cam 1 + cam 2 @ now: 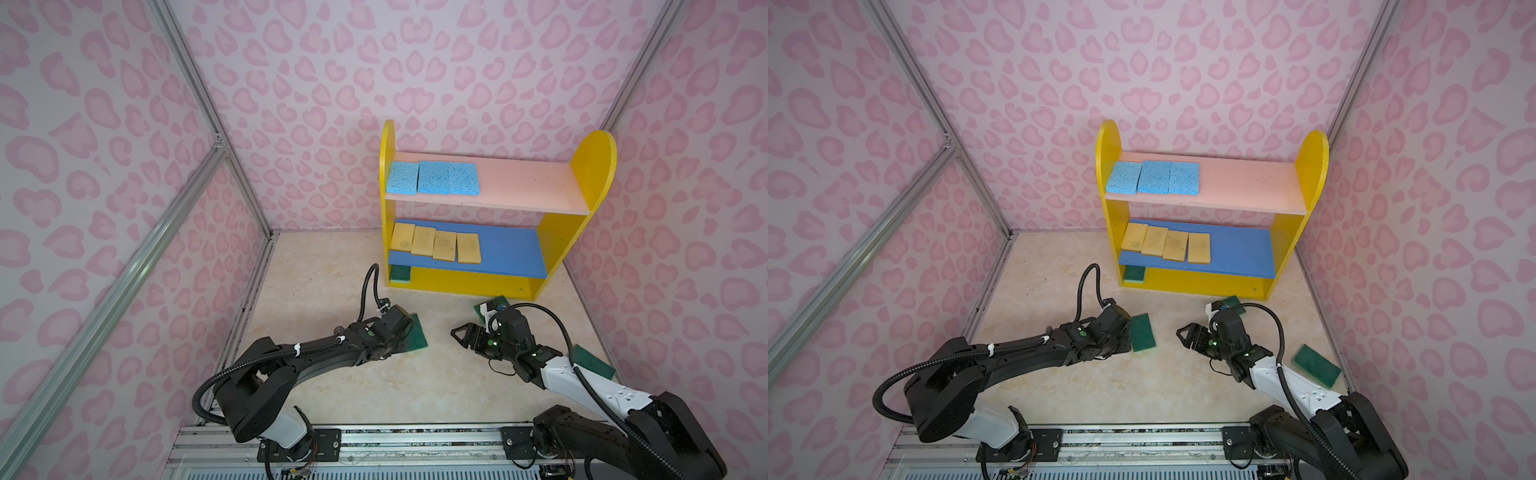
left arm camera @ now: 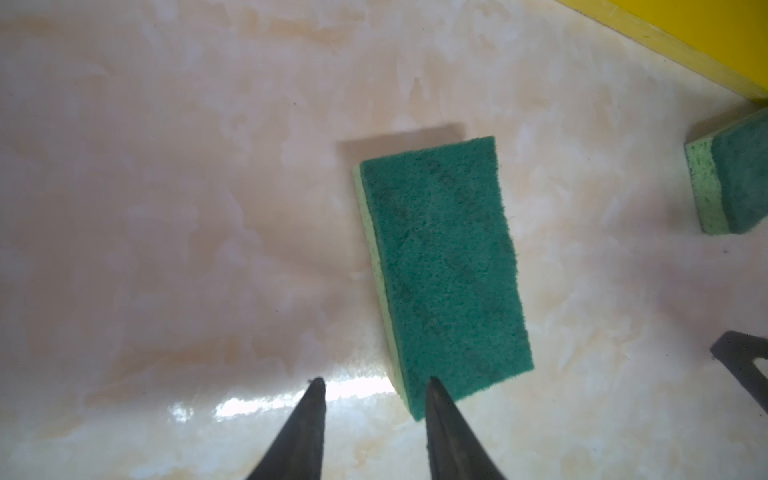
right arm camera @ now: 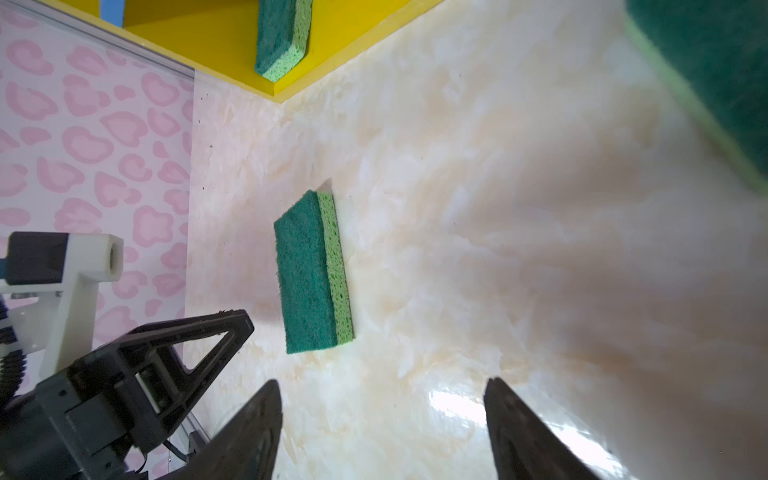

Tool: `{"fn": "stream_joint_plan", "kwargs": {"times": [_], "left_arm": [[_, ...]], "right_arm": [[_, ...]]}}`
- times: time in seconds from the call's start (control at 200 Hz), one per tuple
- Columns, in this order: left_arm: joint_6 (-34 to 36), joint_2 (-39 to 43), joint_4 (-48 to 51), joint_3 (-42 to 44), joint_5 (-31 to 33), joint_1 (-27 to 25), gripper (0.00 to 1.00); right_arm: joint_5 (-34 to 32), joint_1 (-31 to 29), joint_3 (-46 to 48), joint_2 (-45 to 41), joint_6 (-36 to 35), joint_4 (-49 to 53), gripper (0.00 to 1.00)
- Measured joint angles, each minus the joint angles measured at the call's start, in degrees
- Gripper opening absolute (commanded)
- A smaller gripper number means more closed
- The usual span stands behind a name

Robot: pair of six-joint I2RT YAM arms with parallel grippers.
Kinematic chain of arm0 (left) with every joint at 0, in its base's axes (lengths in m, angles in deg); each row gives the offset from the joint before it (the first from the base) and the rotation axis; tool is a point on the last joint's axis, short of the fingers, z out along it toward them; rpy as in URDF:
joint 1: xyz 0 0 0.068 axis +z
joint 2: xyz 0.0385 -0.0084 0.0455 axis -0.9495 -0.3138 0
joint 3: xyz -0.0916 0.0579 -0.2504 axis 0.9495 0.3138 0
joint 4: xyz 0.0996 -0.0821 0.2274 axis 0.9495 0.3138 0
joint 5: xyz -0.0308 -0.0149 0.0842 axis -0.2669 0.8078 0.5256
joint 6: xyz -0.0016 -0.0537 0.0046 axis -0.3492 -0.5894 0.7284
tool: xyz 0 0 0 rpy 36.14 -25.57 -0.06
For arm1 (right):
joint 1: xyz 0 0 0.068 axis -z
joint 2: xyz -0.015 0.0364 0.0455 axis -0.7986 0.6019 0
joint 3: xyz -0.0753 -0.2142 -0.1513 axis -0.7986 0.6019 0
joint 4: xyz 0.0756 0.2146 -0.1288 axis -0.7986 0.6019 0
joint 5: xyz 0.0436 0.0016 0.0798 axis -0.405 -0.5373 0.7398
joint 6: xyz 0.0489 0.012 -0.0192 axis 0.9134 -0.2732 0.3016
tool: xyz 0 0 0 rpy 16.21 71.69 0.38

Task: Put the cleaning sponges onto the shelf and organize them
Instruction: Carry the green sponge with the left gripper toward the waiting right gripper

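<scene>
Left gripper (image 2: pixel 375 382), jaws spread, pinching nothing; dark green sponge (image 2: pixel 440 270) flat on tabletop (image 2: pixel 166 208), near corner at one jaw tip; right gripper (image 3: pixel 382 381), jaws wide, empty, well apart from it; shelf (image 1: pixel 594 166) well beyond both

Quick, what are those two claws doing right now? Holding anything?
Left gripper: jaws open, holding nothing, tips beside a green sponge.
Right gripper: jaws open wide, holding nothing.
</scene>
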Motion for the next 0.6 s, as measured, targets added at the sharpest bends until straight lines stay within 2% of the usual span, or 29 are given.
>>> {"fn": "stream_joint_plan", "kwargs": {"times": [0.26, 0.315, 0.425, 0.6], "left_arm": [[-0.3, -5.9, -7.0, 0.7, -3.3, 0.9, 0.44], [-0.3, -6.9, -7.8, 0.1, -3.6, 1.0, 0.38], [-0.7, -8.5, -10.0, -0.7, -4.7, 1.2, 0.04], [-1.2, -9.2, -11.1, -0.8, -5.2, 1.5, 0.03]], "right_arm": [[-0.8, -1.2, -1.3, 0.8, 0.5, -0.7, 0.77], [-0.8, -1.2, -1.3, 0.8, 0.5, -0.7, 0.77], [-0.8, -1.2, -1.2, 0.7, 0.5, -0.7, 0.77], [-0.3, -1.6, -1.1, 1.3, 0.5, -1.2, 0.85]]}}
